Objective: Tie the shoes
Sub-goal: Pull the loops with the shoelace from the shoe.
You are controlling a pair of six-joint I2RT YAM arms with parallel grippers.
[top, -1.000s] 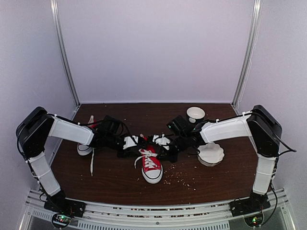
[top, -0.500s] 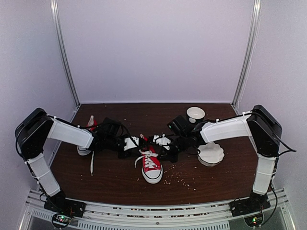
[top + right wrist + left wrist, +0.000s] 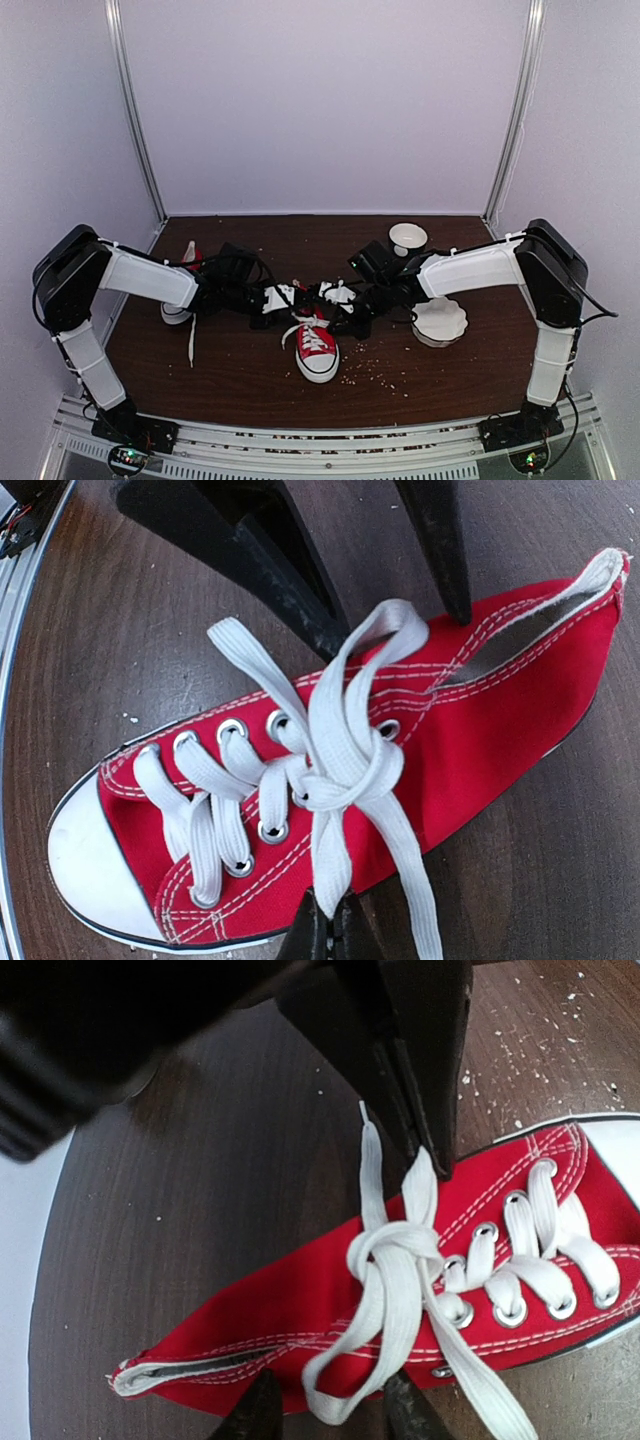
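Note:
One red shoe (image 3: 317, 347) lies mid-table, white toe toward the near edge. Its white laces (image 3: 340, 750) are knotted with two loops. My right gripper (image 3: 333, 912) is shut on the end of one loop (image 3: 330, 865). My left gripper (image 3: 330, 1405) is open, one finger (image 3: 255, 1415) on each side of the other loop (image 3: 350, 1360). Both grippers meet over the shoe's ankle end, the left gripper (image 3: 283, 297) beside the right gripper (image 3: 336, 298). The second shoe (image 3: 178, 305) sits at the far left, mostly hidden behind my left arm, with its lace (image 3: 192, 338) trailing loose.
A white bowl (image 3: 408, 238) stands at the back right. A white scalloped dish (image 3: 441, 322) lies under my right forearm. Pale crumbs (image 3: 375, 372) are scattered on the brown table to the right of the shoe.
My left gripper has shifted slightly right toward the shoe and its jaws have narrowed around the loop. The right gripper has stayed shut on its loop.

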